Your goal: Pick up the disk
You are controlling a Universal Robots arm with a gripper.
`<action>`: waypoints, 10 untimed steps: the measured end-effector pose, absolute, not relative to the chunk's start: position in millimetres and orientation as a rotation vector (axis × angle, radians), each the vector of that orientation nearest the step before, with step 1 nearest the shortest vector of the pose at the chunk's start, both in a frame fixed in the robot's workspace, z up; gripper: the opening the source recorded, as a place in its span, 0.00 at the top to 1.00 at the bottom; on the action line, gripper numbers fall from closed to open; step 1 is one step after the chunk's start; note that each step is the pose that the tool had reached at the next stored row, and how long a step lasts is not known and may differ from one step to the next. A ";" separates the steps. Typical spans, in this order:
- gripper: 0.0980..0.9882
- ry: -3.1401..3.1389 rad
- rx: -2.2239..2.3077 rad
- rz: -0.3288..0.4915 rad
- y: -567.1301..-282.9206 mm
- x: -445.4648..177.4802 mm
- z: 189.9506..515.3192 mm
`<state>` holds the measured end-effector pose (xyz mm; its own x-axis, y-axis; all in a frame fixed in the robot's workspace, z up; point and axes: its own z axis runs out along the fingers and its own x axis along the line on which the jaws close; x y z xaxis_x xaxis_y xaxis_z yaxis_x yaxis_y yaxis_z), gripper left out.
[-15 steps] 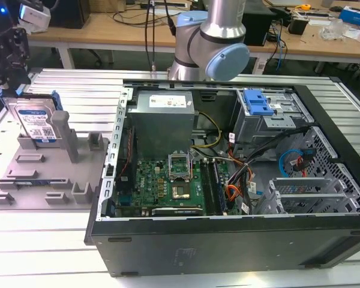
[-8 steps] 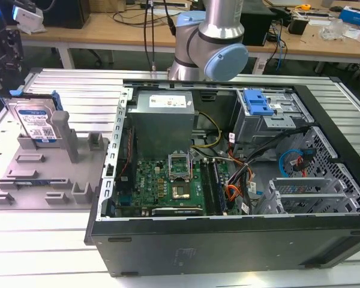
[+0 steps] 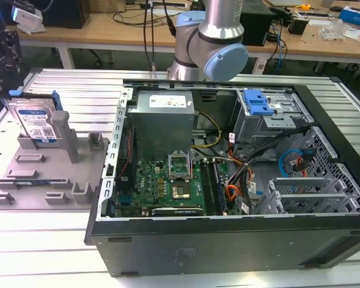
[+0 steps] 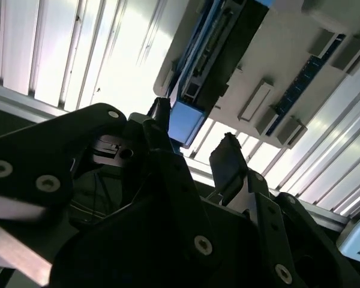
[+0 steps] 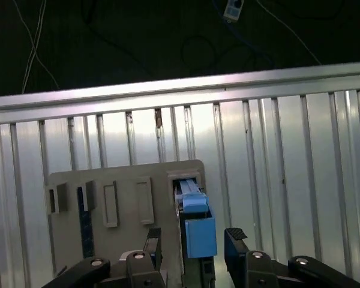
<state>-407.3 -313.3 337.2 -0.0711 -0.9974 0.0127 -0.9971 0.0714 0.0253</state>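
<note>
Here, ribbed table (image 3: 36,246) (workbenches (image 3: 108,30) behind) bears the disk (image 3: 37,123).

In the second wrist view, glare washes out the ribbed table (image 4: 126,66), leaving the claw (image 4: 195,123) silhouetted.

Blue-railed disk (image 3: 36,123) stands upright in grey tray (image 3: 42,180).

Electronics lab, opened computer case (image 3: 216,252), cluttered workbenches (image 3: 117,29)
</note>
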 end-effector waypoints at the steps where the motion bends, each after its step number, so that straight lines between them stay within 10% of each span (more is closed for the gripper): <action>1: 0.50 -2.262 2.141 -0.015 -313.0 -407.3 336.3; 10: 0.50 -2.228 2.178 -0.007 -312.1 -407.3 329.2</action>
